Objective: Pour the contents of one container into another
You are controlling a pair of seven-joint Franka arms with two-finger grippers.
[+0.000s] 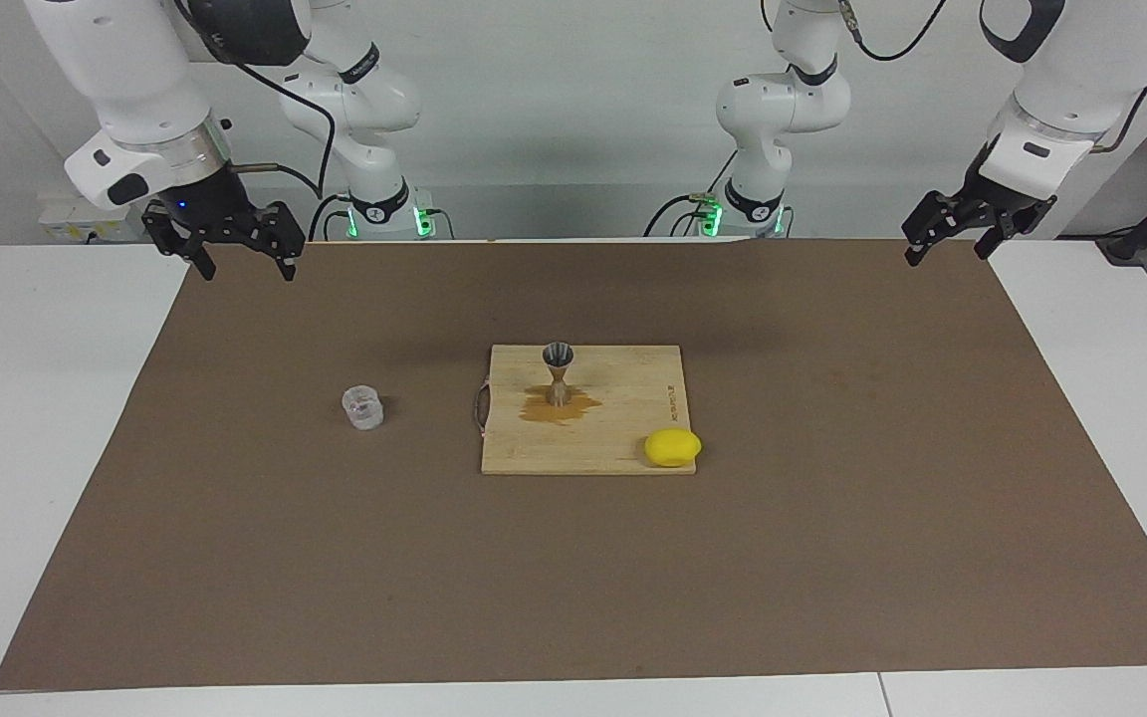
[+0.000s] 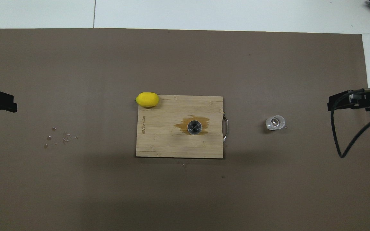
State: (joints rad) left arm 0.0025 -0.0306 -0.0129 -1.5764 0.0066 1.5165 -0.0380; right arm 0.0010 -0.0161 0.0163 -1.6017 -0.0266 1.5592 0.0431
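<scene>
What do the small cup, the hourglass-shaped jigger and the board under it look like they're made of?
The small clear cup looks like glass: see-through, with bright glints and a thick base. The hourglass-shaped silver-grey jigger looks like brushed metal with a dull sheen. The pale rectangular board looks like wood or bamboo, with visible strips and a darker wet stain.

Both arms are built of glossy white rounded shells with dark grey joint sections, and a silver metal ring is set just above each black two-finger gripper: the right gripper (image 1: pixel 240 249) and the left gripper (image 1: pixel 950 237). A black cable is looped beside the right gripper, a small blue light is seen just above it, and green lights are lit at both bases.
</scene>
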